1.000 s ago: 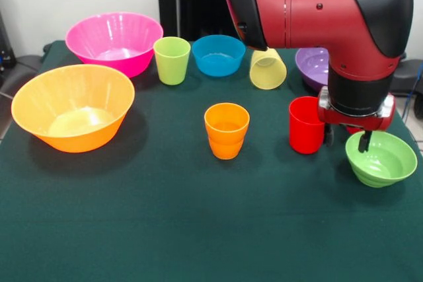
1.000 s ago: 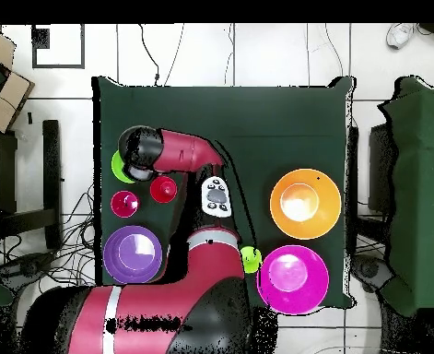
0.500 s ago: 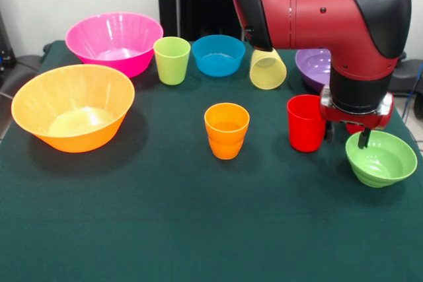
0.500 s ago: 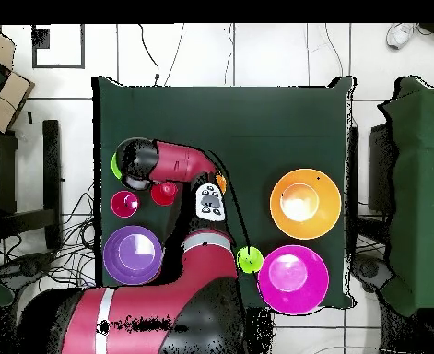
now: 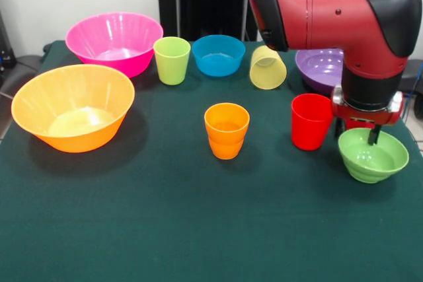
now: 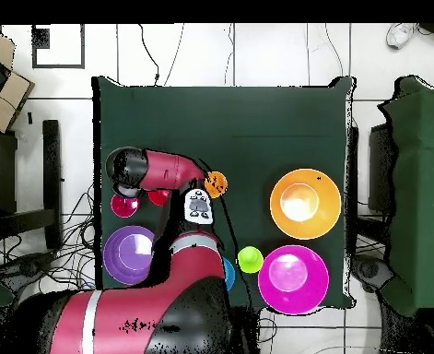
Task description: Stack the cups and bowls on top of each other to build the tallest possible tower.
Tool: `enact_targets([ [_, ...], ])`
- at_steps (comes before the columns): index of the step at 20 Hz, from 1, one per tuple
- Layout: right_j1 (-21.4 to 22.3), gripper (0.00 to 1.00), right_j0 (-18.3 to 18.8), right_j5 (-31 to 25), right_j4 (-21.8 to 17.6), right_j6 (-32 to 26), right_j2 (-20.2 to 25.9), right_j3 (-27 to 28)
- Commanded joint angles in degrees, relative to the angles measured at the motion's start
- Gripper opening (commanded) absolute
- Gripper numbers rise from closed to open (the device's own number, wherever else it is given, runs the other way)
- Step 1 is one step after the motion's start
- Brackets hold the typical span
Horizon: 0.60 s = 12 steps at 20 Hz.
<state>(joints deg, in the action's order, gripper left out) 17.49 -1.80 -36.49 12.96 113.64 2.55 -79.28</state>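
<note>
Front view, lower right: the gripper (image 5: 365, 138) hangs over the small light green bowl (image 5: 372, 156), a light, stiff, slick piece best pinched at its thin rim; the fingers are wide apart.

Bright even indoor light, soft shadows under bowls, mild glare on arm (image 5: 344, 11)
</note>
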Motion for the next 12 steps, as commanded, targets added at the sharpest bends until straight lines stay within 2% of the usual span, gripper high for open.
enact_targets([
  [1, -2.2, 1.0, -0.7, 5.8, 1.6, 9.1, 4.3, -2.4],
  [4, -3.1, 1.0, -0.8, 7.6, 1.5, 9.2, 4.0, -1.7],
  [12, -2.1, 1.0, -1.0, 6.8, 1.5, 9.1, 3.5, -2.1],
])
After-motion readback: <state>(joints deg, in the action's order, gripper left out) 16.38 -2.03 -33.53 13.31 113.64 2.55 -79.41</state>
